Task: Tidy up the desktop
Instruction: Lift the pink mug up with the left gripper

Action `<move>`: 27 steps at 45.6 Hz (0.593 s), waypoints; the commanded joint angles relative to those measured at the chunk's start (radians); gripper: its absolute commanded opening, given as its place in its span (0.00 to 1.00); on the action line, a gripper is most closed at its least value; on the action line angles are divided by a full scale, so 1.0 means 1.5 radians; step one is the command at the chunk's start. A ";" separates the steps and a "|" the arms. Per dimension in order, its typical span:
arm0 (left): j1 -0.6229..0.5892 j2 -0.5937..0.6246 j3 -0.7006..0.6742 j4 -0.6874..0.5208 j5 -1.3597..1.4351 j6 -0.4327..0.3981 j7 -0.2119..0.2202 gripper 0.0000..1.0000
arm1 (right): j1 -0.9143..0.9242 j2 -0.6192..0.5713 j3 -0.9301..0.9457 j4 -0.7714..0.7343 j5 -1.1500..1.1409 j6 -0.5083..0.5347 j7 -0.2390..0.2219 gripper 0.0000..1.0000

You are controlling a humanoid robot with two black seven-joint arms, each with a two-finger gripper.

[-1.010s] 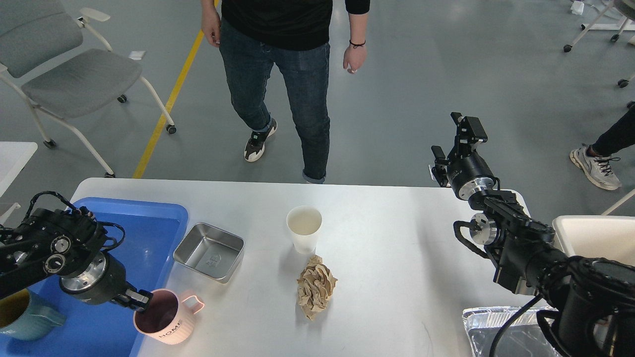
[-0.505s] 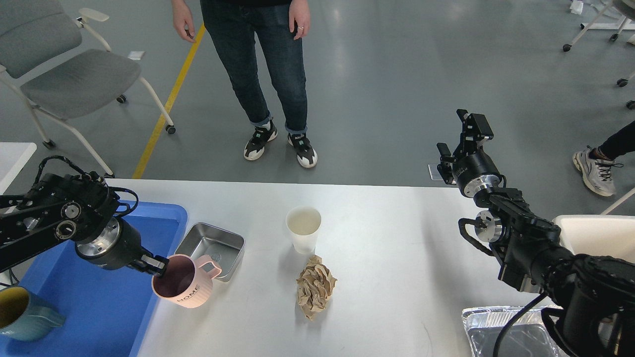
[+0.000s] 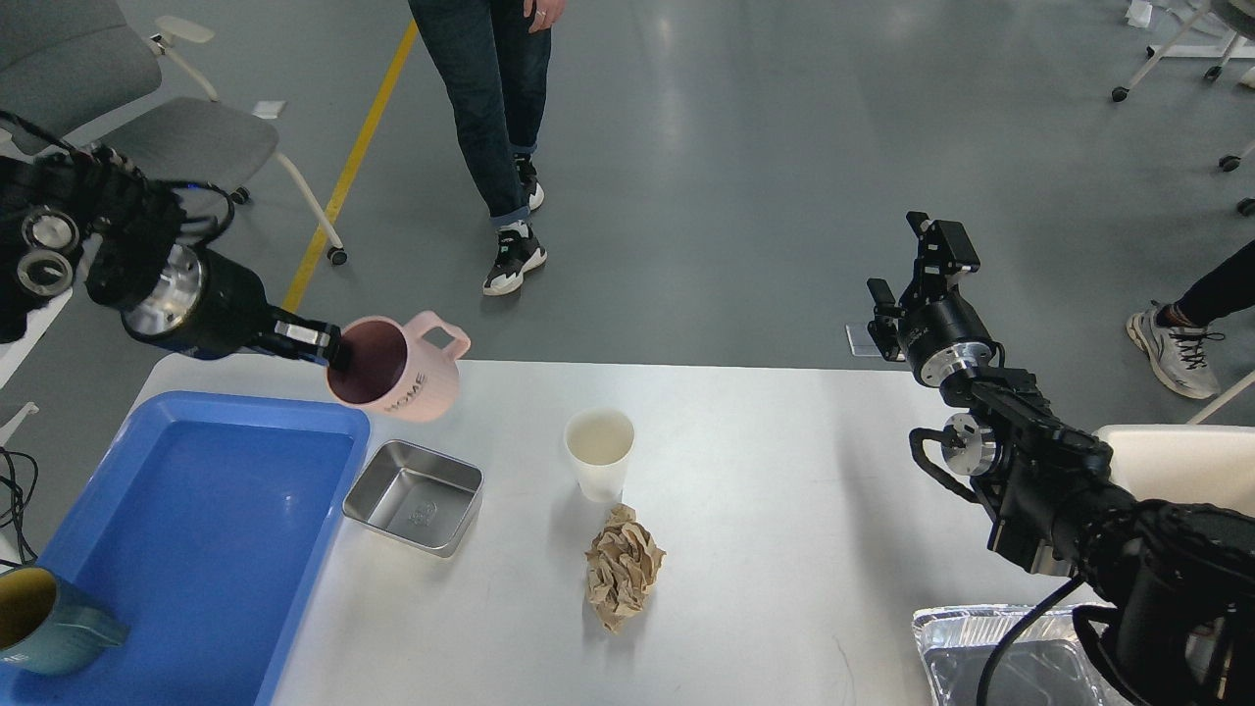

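Left pincer (image 3: pixel 331 350): your left arm comes in from the upper left, and its pincer is clamped on the rim of the pink mug (image 3: pixel 399 369) — one finger goes into the mouth of the mug.
Pink mug: held in the air above the far left corner of the bench (image 3: pixel 784 510), tipped on its side with the mouth toward the arm, the handle uppermost and the word HOME on its wall.
Right pincer (image 3: pixel 917 267): raised past the far right edge of the bench with nothing in it; you see its two dark fingers spread wide open.
Bench: the white top fills the lower half of the view, wide and faintly glossy.
Blue tray (image 3: pixel 196 549): lies on the left end of the bench — a teal mug (image 3: pixel 49 628) with a yellow inside stands in its near left corner.
Steel tin (image 3: pixel 414 497): small and square, just beside the right edge of the tray, empty.
Paper cup (image 3: pixel 600 453): white, upright, near the middle of the bench.
Crumpled brown paper (image 3: pixel 624 567): lies just in front of the cup, toward you.
Foil tray (image 3: pixel 1010 657): at the near right corner, partly behind your right arm.
Cream bin (image 3: pixel 1191 461): at the right edge, beyond the arm.
Person (image 3: pixel 495 127): legs in dark jeans, standing on the grey floor beyond the bench.
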 commanded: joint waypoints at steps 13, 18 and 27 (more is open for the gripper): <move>-0.209 0.104 -0.011 0.130 -0.076 0.000 0.005 0.00 | 0.024 -0.001 0.000 0.000 0.000 0.000 -0.002 1.00; -0.193 0.152 -0.002 0.131 -0.063 0.000 0.009 0.00 | 0.030 -0.003 0.000 -0.001 0.000 0.001 -0.002 1.00; -0.133 0.221 0.077 0.126 -0.052 0.000 0.008 0.00 | 0.034 -0.013 0.000 0.000 0.000 0.001 -0.002 1.00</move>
